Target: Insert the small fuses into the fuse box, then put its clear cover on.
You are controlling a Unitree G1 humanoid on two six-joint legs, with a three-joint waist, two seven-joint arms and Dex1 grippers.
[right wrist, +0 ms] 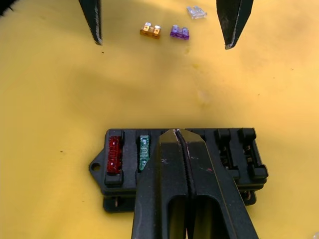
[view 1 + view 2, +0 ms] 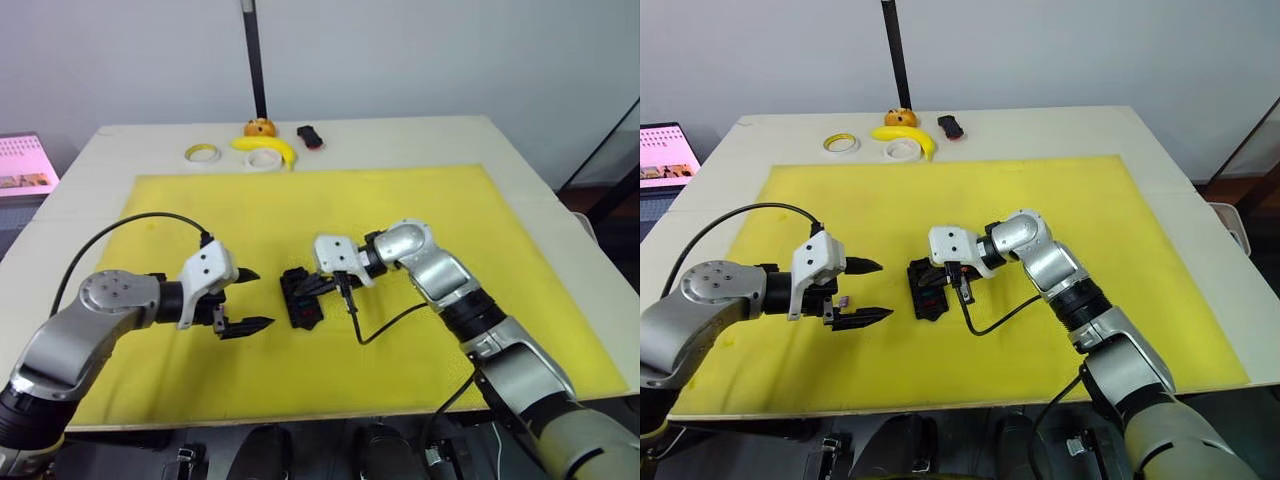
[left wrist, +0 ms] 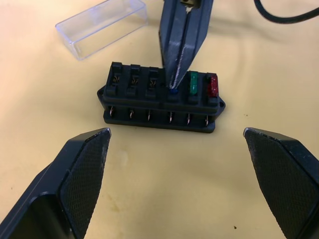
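Note:
The black fuse box (image 3: 149,102) lies on the yellow mat with a red fuse (image 3: 212,85) and a green fuse (image 3: 193,83) seated at one end of its row. My right gripper (image 3: 173,87) stands over the slot beside them, shut and empty, pressing down on a blue fuse whose tip shows at the slot. The other slots in that row stand empty. The clear cover (image 3: 102,27) lies just behind the box. Loose yellow (image 1: 150,30), purple (image 1: 180,32) and grey (image 1: 196,12) fuses rest on the mat near my left gripper (image 2: 262,298), which is open and empty, left of the box.
Two white tape rolls (image 2: 203,153) (image 2: 263,158), a banana (image 2: 270,147), a small orange object (image 2: 259,127) and a black-and-red gadget (image 2: 310,137) sit at the table's far edge by a black pole (image 2: 254,60). A cable (image 2: 385,325) trails from my right wrist across the mat (image 2: 450,200).

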